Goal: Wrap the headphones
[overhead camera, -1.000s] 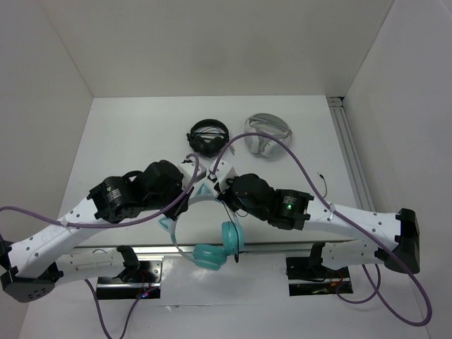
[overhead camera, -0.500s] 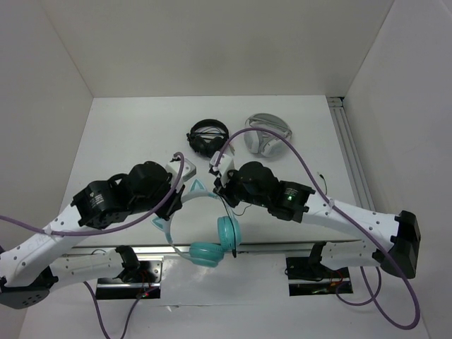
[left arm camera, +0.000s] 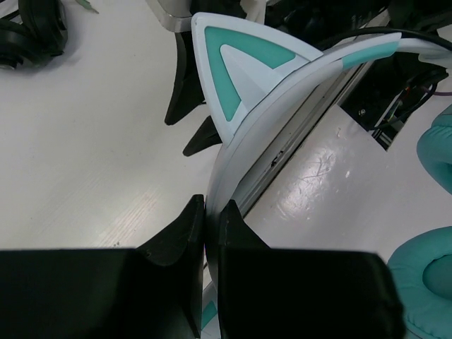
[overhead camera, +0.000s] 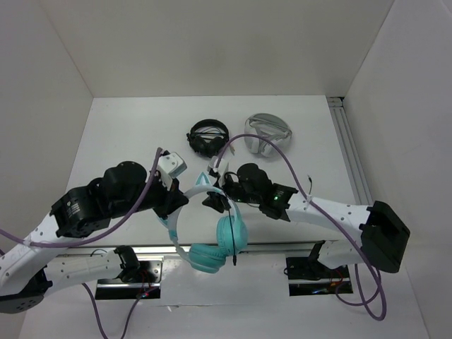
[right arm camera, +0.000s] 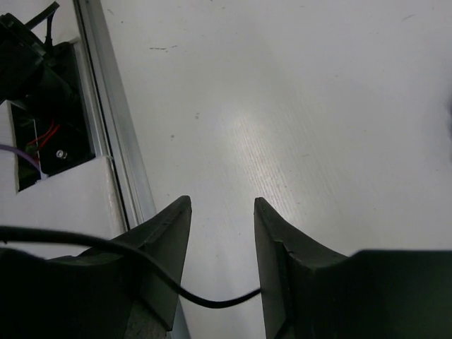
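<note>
Right gripper pops apart, cable slack across it; left gripper clamps the headphones, so regrip cable taut.

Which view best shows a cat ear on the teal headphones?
The left wrist view: one cat ear shows large, a teal triangle in a pale rim, beyond the left gripper shut on the headband. The top view shows it only tiny; the right wrist view shows none of it.

High overhead view, two close wrist views, table shared
</note>
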Controlling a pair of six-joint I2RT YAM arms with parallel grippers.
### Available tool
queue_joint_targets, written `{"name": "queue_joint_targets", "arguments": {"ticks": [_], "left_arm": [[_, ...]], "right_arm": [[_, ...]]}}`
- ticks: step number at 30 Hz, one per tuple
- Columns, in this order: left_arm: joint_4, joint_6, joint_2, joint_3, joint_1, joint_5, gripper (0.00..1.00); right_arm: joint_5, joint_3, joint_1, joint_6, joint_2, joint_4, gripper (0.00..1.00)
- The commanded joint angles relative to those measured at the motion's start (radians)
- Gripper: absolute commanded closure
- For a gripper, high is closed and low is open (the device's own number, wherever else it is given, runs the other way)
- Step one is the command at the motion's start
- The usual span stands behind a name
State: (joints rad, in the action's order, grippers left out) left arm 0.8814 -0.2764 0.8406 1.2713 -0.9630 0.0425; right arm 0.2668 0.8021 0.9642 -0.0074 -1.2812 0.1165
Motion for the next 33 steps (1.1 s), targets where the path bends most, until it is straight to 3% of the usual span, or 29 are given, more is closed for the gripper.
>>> {"name": "queue_joint_targets", "arguments": {"ticks": [1,6,10,11,14,20,23,26,33], "left_arm": [[-0.119,-0.075,-0.018,0.051,-0.002,0.003,1.0],[-0.14,-0.138,-0.043,0.06,-0.002,0.072,1.0],[-0.199,-0.211,-0.078,0.069,-0.002,0.147,1.0],[-0.199,-0.224,-0.078,0.08,-0.002,0.161,1.0],[-0.228,-0.26,-0.078,0.094,-0.002,0.224,1.0],[-0.237,-0.345,-0.078,0.126,-0.002,0.422,1.0],[-0.225,-0.4,-0.058,0.126,-0.002,0.529,1.0],[-0.213,-0.461,-0.058,0.117,-0.002,0.623,1.0],[-0.02,-0.697,-0.049,0.126,-0.002,0.966,1.0]], "right_arm": [[0.08,-0.041,-0.018,0.059,-0.039,0.244,0.51],[0.13,-0.119,-0.058,0.161,-0.118,0.484,0.54],[0.175,-0.141,-0.076,0.221,-0.222,0.617,0.71],[0.175,-0.141,-0.076,0.23,-0.245,0.633,0.8],[0.213,-0.112,-0.076,0.274,-0.342,0.699,0.87],[0.222,-0.098,-0.044,0.328,-0.461,0.811,0.87],[0.213,-0.107,-0.021,0.346,-0.498,0.857,0.99],[0.187,-0.129,-0.01,0.356,-0.509,0.897,1.0],[0.051,-0.217,0.103,0.34,-0.462,0.861,1.0]]}}
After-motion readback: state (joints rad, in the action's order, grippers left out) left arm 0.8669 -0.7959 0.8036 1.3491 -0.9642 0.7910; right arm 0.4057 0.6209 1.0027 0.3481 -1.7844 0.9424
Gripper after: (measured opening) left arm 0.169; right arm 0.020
